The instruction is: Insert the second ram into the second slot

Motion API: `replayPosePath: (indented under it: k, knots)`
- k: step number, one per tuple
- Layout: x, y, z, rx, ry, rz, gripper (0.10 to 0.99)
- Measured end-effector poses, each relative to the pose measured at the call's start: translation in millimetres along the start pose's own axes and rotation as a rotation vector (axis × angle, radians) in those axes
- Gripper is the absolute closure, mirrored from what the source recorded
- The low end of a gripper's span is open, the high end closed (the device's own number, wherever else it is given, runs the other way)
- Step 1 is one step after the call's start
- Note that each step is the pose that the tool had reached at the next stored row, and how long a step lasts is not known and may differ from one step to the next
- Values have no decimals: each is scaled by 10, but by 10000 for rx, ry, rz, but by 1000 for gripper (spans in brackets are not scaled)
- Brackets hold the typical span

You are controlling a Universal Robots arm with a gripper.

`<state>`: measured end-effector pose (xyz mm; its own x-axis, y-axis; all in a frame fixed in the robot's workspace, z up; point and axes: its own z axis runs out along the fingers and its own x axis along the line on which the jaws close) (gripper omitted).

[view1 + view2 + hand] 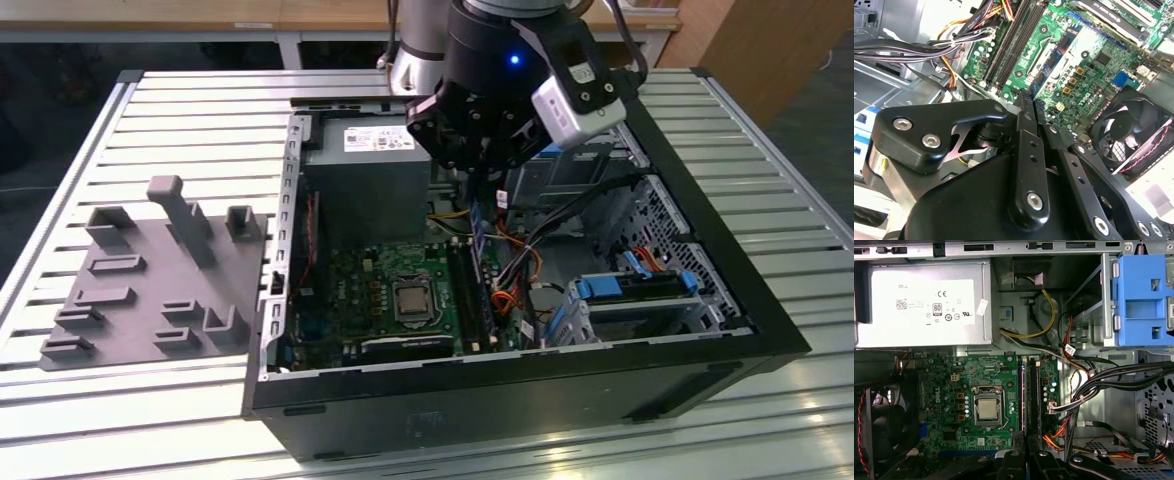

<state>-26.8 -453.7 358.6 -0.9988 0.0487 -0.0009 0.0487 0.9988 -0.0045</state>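
My gripper (470,186) hangs inside the open computer case (747,300), just above the far end of the memory slots (470,290). Its fingers (1026,145) are shut on a thin blue stick, the second ram (477,232), which hangs edge-down under them. In the first wrist view a blue sliver of the ram (1027,471) shows between the fingertips (1015,460), in line with the long black slots (1035,390) on the green motherboard (944,385). The ram's lower edge stands above the slots, apart from them. The neighbouring slot (1023,390) shows a bluish edge along its length.
A grey power supply (924,305) sits at the far end of the case, beside it a blue drive bracket (1141,300). Bundled cables (1104,385) run close beside the slots. The processor socket (988,409) and a fan (1134,135) lie on the other side. A grey fixture plate (147,290) rests on the slatted table.
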Motion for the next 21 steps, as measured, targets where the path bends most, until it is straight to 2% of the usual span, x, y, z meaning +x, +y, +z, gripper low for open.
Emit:
replayPosePath:
  k: [21]
  knots:
    - [0, -1, 100, 42, -2, 24, 953]
